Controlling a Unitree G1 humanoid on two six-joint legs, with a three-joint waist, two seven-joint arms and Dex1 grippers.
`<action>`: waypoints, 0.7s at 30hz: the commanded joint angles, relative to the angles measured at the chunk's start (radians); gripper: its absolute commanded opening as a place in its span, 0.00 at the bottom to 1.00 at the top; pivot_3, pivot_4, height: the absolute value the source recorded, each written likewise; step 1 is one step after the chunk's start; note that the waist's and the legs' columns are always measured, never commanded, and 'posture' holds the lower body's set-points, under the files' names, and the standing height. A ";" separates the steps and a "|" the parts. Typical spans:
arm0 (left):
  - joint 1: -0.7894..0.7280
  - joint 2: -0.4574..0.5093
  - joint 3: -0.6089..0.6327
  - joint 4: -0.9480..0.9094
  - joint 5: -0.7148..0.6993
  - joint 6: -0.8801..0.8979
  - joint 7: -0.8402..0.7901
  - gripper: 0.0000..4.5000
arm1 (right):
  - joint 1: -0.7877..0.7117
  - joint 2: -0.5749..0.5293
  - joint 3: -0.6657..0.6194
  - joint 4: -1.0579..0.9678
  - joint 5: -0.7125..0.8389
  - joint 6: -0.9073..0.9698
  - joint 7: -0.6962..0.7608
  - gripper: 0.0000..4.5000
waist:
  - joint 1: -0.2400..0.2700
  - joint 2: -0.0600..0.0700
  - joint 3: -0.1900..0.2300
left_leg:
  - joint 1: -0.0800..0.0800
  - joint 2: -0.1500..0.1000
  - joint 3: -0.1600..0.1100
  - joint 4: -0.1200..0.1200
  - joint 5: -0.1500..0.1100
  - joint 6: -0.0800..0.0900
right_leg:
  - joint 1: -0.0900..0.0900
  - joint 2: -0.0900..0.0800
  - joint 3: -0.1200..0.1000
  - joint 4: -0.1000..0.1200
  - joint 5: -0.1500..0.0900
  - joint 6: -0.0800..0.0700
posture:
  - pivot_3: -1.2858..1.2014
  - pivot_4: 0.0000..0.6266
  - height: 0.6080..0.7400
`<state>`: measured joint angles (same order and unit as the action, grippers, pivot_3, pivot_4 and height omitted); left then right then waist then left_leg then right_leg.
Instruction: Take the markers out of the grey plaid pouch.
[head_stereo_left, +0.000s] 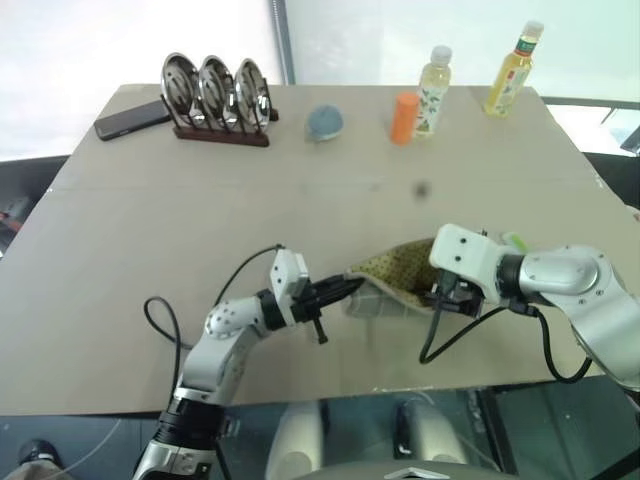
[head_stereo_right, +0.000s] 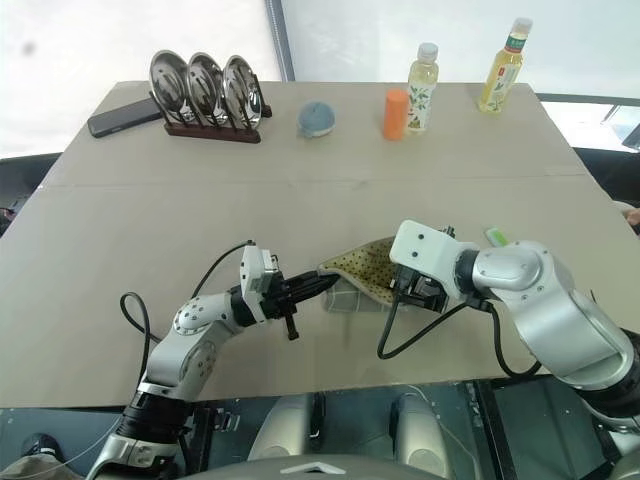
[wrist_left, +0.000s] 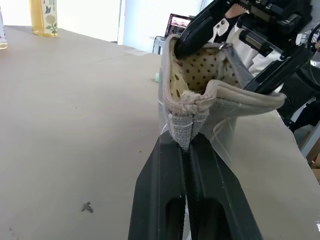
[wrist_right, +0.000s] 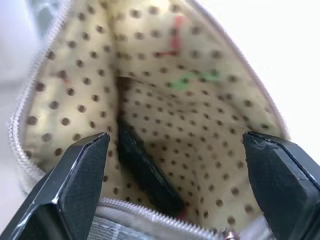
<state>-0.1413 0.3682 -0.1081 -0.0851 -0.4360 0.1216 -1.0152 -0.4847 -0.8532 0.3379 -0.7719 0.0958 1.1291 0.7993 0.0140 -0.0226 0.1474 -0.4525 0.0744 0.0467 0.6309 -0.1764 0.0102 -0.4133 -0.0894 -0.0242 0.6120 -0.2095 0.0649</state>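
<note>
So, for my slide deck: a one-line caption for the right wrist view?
Open right gripper poised at the mouth of the grey plaid pouch, a dark marker lying against its dotted lining.

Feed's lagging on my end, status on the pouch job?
Left gripper shut on pouch corner, holding it open. Right gripper open at the mouth. Dark object inside on the dotted lining. Green marker on table.

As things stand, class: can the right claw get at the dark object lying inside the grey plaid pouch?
Probably yes. The left claw pinches the pouch by its end, the mouth gapes, and the open right claw faces straight in with the dark object between its fingers.
</note>
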 joint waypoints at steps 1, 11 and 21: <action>-0.020 0.001 0.005 0.002 -0.007 0.000 -0.005 0.00 | 0.024 -0.001 0.040 0.027 -0.037 -0.030 -0.061 0.85 | 0.000 0.000 0.000 | 0.000 0.000 0.000 0.000 0.000 0.000 | 0.000 0.000 0.000 0.000 0.000 0.000 | 0.52 0.24 1.00; -0.056 -0.007 -0.010 0.014 -0.004 0.023 -0.006 0.00 | 0.038 -0.082 0.222 0.109 -0.224 -0.438 -0.006 0.05 | 0.000 0.000 0.000 | 0.000 0.000 0.000 0.000 0.002 0.003 | 0.000 0.000 0.000 0.000 -0.001 0.002 | 0.52 0.24 1.00; -0.058 0.008 -0.006 -0.012 0.023 -0.017 -0.009 0.00 | 0.063 -0.159 0.163 0.081 -0.237 -0.467 0.148 0.02 | 0.000 0.000 0.000 | 0.000 0.000 0.000 0.001 0.002 0.003 | 0.000 0.001 0.000 0.000 -0.001 0.002 | 0.52 0.24 1.00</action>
<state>-0.1881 0.3654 -0.1212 -0.0645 -0.4187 0.1280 -1.0228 -0.4192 -0.9976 0.5356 -0.6604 -0.1472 0.6528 0.9149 0.0138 -0.0223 0.1475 -0.4524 0.0746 0.0468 0.6316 -0.1748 0.0128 -0.4129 -0.0888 -0.0243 0.6117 -0.2105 0.0670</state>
